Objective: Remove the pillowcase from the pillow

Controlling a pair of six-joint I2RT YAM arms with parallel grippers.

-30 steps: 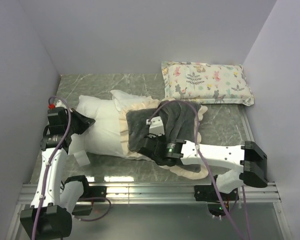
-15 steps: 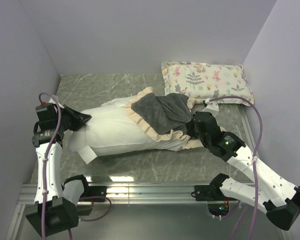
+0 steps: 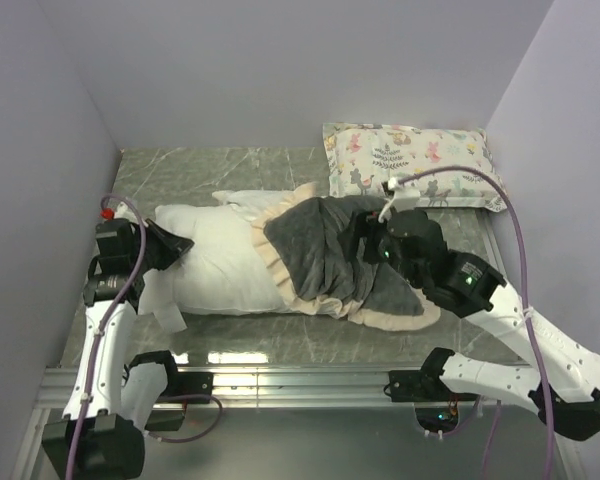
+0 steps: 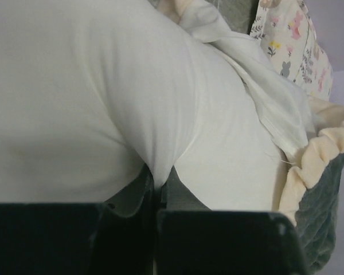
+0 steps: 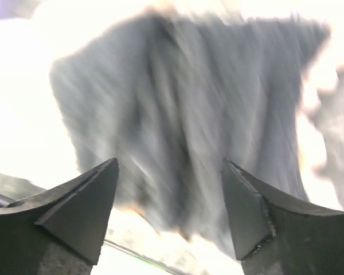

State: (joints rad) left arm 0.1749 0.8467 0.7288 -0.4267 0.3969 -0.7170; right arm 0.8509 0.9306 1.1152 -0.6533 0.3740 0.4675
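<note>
**Step:** stripping, judged partway done. The pillowcase [image 3: 330, 262] lies at the centre of the top view, bunched over the right half of the pillow [image 3: 215, 265]. The pillow's left half is bare, at centre-left.

**Left gripper** [image 4: 155, 197]: closed tight on the pillow's left end, with white cloth pinched between its fingers.

**Right gripper** [image 5: 169, 166]: jaws wide, nothing between them. It is poised over the grey plush. The wrist view is too blurred to tell whether it touches.

**Next move, as judged:** the right gripper takes hold of the pillowcase near its ruffled edge and draws it toward frame right while the left gripper anchors the pillow.
</note>
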